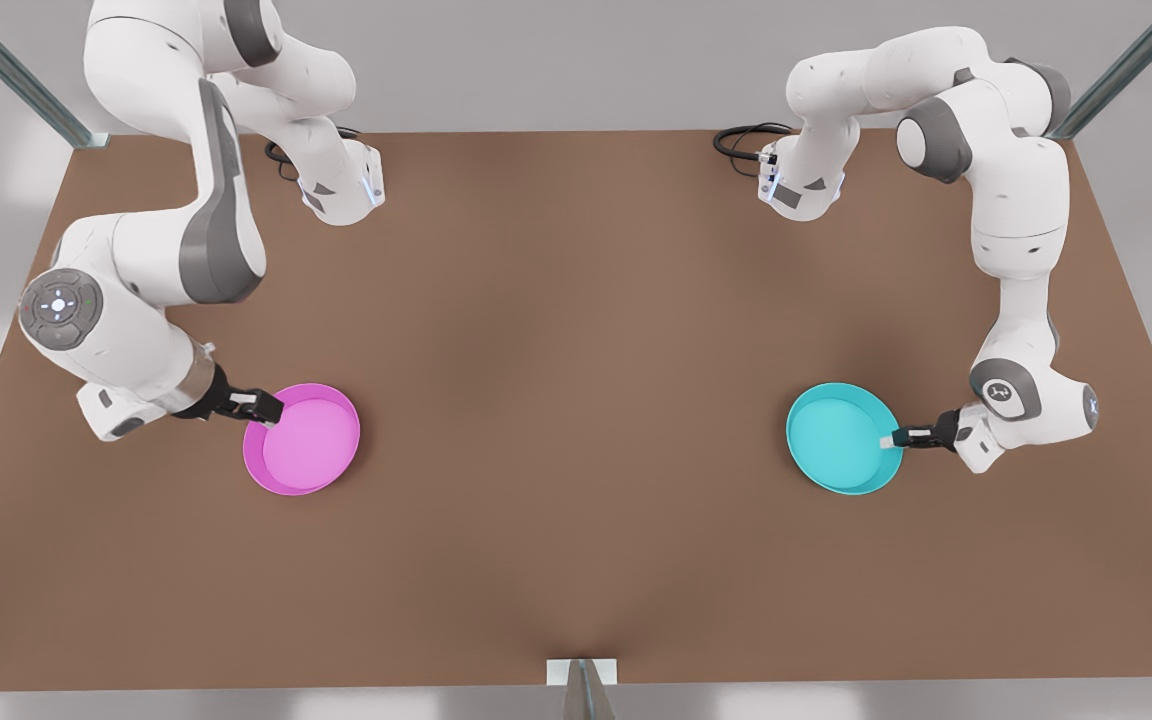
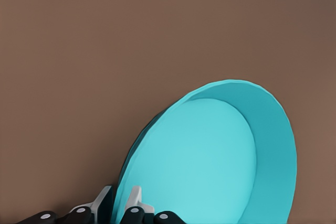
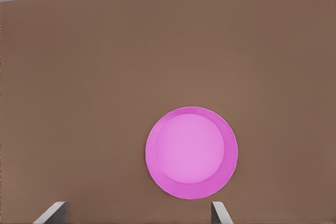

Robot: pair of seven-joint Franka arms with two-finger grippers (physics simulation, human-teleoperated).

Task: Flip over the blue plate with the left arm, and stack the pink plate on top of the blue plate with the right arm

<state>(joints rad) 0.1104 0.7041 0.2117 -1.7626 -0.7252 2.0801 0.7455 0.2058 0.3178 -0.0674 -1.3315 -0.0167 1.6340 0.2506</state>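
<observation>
The left hand (image 1: 898, 437) (image 2: 122, 198) is clamped on the blue plate's (image 1: 836, 435) (image 2: 210, 161) rim, one finger inside the dish and one outside. The plate extends from the fingers toward the middle of the table (image 1: 576, 300). It sits near the edge on the front view's right, and the left wrist view shows it at a slant, still about flat on the table, open side up. As I judge it, the flip turns on rolling the plate about that gripped rim.

The right hand (image 1: 266, 408) (image 3: 139, 211) has its fingers spread wide and holds nothing. It is by the pink plate (image 1: 311, 440) (image 3: 191, 152), near the opposite edge. The plate lies flat, open side up, ahead of the fingers and apart from them.
</observation>
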